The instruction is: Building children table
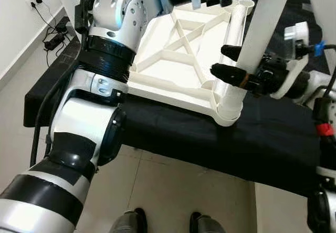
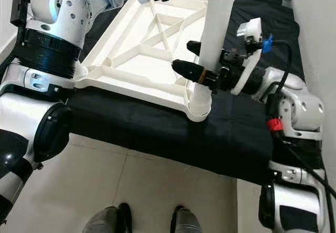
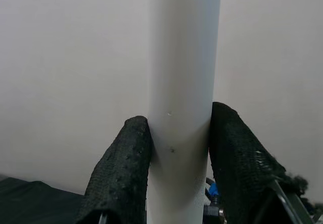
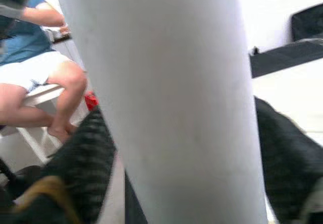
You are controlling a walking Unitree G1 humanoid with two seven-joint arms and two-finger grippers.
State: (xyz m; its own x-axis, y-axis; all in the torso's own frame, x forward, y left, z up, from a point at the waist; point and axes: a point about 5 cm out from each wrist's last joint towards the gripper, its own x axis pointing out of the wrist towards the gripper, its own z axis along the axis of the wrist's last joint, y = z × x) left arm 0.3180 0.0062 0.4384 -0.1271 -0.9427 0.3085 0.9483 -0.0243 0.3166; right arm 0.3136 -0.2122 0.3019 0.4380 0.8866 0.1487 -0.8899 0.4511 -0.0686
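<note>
Right eye view: right gripper (image 2: 193, 59) clamped on white table leg (image 2: 218, 23), seated in corner socket (image 2: 198, 103) of upturned tabletop (image 2: 136, 54). Left gripper (image 3: 176, 148) likewise clamped. Risk: leg tilting, jamming in socket.

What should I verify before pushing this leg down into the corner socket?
1. Right gripper shut on the white leg just above the socket: ok.
2. Left gripper clamped on the same leg, a finger on each side: ok.
3. Leg foot lined up in the near corner socket: looks ok; depth of seating cannot tell.
4. Leg upright against the tabletop: cannot tell, it appears to lean.
5. Tabletop lying underside up on the black cloth: ok.
6. No other leg lying across the tabletop near the work corner: ok.
</note>
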